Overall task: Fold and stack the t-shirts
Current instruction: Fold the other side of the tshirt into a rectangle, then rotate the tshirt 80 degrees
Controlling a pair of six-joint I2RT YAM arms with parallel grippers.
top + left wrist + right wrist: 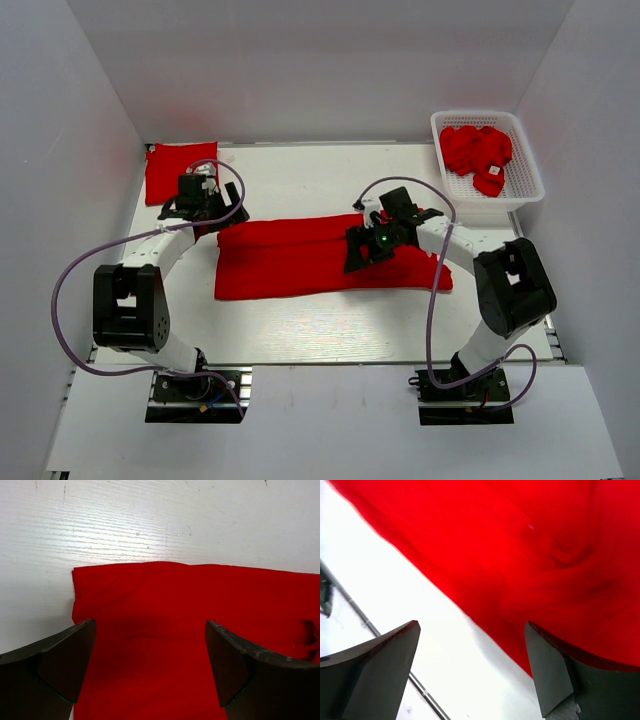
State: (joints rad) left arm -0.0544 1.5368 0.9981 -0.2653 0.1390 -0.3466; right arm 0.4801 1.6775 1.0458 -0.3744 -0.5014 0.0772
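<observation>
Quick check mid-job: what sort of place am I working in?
Probably a lab test cell, not a home: plain white walls box in a white table, and crumpled red t-shirts wait in a white mesh basket.

The spread t-shirt [300,265] is plain bright red with no print, and so is the folded t-shirt [178,172]. The crumpled t-shirts [470,150] are the same red, one showing a small white tag [492,172]. Their basket [527,172] is white mesh. The desk [300,330] is white with fine grain lines. The left claw [150,650] and right claw [470,655] are near black. The cables [54,300] are pale purple.
</observation>
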